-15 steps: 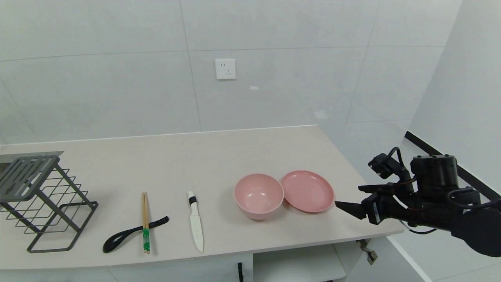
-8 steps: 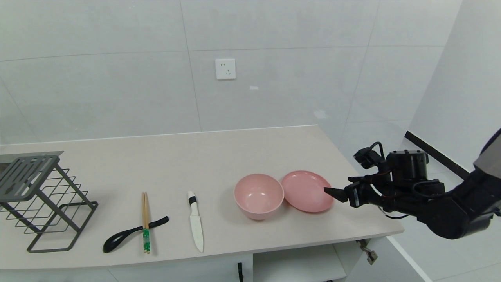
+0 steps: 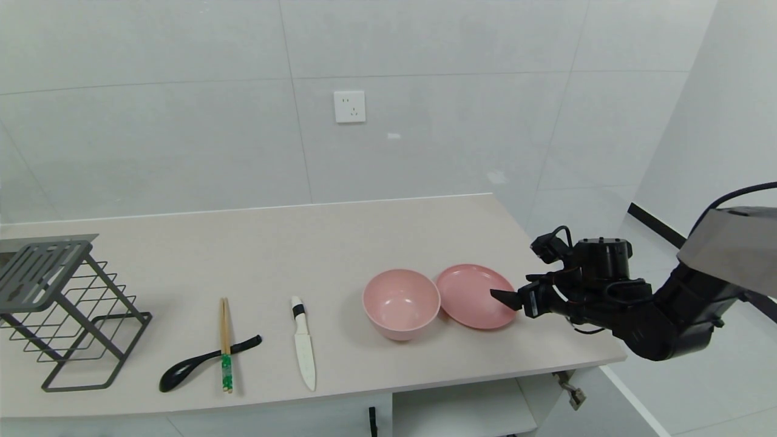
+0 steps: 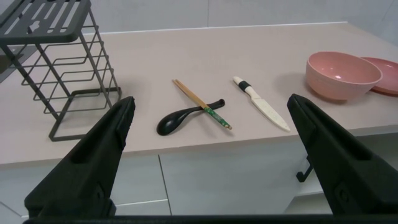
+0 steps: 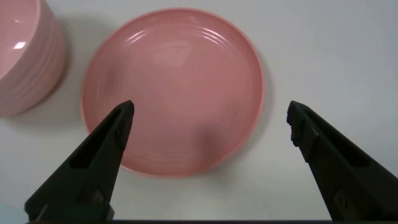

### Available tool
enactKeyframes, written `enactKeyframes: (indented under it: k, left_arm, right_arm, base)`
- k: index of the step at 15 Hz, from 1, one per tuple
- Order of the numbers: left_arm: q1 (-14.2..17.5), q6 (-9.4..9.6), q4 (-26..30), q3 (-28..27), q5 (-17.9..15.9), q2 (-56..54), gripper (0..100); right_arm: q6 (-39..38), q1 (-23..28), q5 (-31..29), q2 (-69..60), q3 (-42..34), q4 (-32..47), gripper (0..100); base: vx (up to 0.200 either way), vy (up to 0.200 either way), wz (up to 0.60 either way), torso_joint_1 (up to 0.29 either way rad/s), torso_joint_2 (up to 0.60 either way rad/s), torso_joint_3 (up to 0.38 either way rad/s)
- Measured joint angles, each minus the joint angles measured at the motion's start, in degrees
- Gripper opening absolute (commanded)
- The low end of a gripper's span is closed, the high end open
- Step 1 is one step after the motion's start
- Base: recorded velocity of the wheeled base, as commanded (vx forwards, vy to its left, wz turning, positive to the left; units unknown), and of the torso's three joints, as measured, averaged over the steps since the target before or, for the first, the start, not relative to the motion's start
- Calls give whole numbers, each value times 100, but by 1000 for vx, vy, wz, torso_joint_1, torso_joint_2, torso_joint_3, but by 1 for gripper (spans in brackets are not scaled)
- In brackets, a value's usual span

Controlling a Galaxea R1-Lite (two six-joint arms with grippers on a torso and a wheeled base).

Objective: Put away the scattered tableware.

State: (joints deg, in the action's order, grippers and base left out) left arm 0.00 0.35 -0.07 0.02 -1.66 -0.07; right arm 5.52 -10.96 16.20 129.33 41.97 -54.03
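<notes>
A pink plate (image 3: 475, 295) (image 5: 173, 89) lies on the counter against a pink bowl (image 3: 401, 301) (image 4: 342, 74) (image 5: 26, 59). Further left lie a white knife (image 3: 303, 341) (image 4: 262, 104), a pair of chopsticks (image 3: 226, 343) (image 4: 201, 103) and a black spoon (image 3: 203, 362) (image 4: 185, 116) crossed under them. My right gripper (image 3: 504, 298) (image 5: 208, 134) hovers open over the plate's right edge, its fingers straddling the plate. My left gripper (image 4: 211, 134) is open in front of the counter, level with the spoon and chopsticks.
A dark wire rack (image 3: 53, 303) (image 4: 59, 68) stands at the counter's left end. The counter's right edge (image 3: 564, 285) drops off just beyond the plate. Open shelving (image 3: 461, 406) sits below the front edge. A wall socket (image 3: 349, 107) is on the tiled wall behind.
My right arm has moved left from just right of the plate until its gripper is over the plate's right edge. The tableware has not moved.
</notes>
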Motion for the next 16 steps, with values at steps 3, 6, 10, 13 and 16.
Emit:
enactKeyframes:
  k: [3, 6, 10, 13, 16]
  left_arm:
    - [0, -2, 0, -2, 0, 0, 100]
    - [0, -2, 0, -2, 0, 0, 100]
    - [0, -2, 0, -2, 0, 0, 100]
    - [0, -2, 0, -2, 0, 0, 100]
    - [0, 0, 0, -2, 0, 0, 100]
  right_arm:
    - [-9, 46, -6, 273, 157, -16, 100]
    - [-9, 57, -11, 496, 354, -66, 100]
    - [-24, 62, -217, 805, 574, -95, 100]
    - [-101, 55, -233, 973, 667, -96, 100]
    - [-112, -6, -235, 1041, 695, -99, 100]
  base:
    - [0, 0, 0, 0, 0, 0]
    - [0, 0, 0, 0, 0, 0]
    - [0, 0, 0, 0, 0, 0]
    - [0, 0, 0, 0, 0, 0]
    - [0, 0, 0, 0, 0, 0]
